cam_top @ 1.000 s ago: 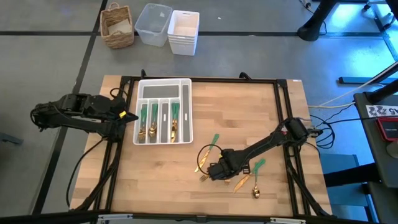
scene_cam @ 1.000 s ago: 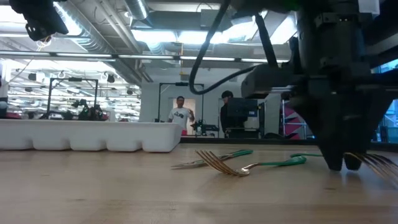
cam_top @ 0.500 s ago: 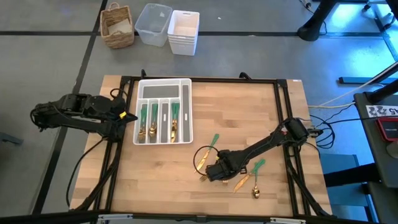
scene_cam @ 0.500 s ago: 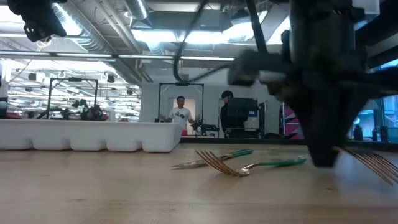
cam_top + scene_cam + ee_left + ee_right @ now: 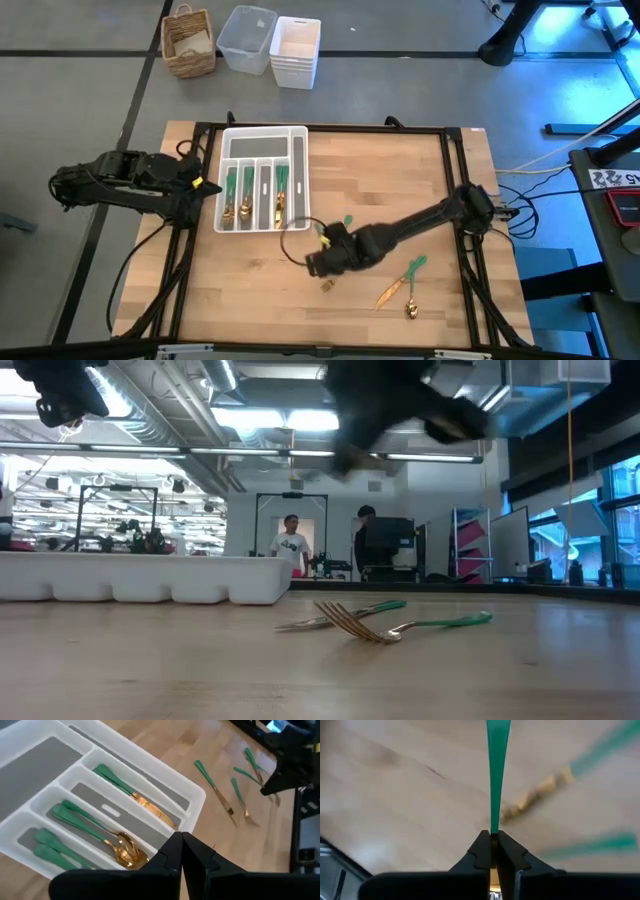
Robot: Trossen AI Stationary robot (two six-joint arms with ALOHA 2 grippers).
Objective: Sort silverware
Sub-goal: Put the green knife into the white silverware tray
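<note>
My right gripper [image 5: 491,836] is shut on one piece of silverware with a slim green handle, held above the middle of the table [image 5: 315,262]; its head is hidden behind the fingers. In the low view this gripper [image 5: 400,400] is a dark blur high up. A fork and a knife lie flat on the wood. More loose silverware [image 5: 400,280] and a spoon [image 5: 411,310] lie near the front right. The white tray [image 5: 298,178] holds sorted pieces. My left gripper [image 5: 182,840] waits shut by the tray's left side [image 5: 205,185]. My right gripper pinches the piece's gold neck between its two fingers. The handle runs on past the fingertips, in line with the fingers, which slant steeply down. The piece is lifted clear of the table.
A wicker basket [image 5: 188,42], a clear bin [image 5: 247,38] and stacked white bins [image 5: 295,50] stand on the floor beyond the far edge. Bare wood lies between the tray and the loose pieces. People [image 5: 290,540] stand far off in the room behind.
My right gripper has shut on a piece that lay on the table near the front, then risen and swung toward the tray while turning. The piece has been lifted clear; in the low view the fork at the right has left the table.
</note>
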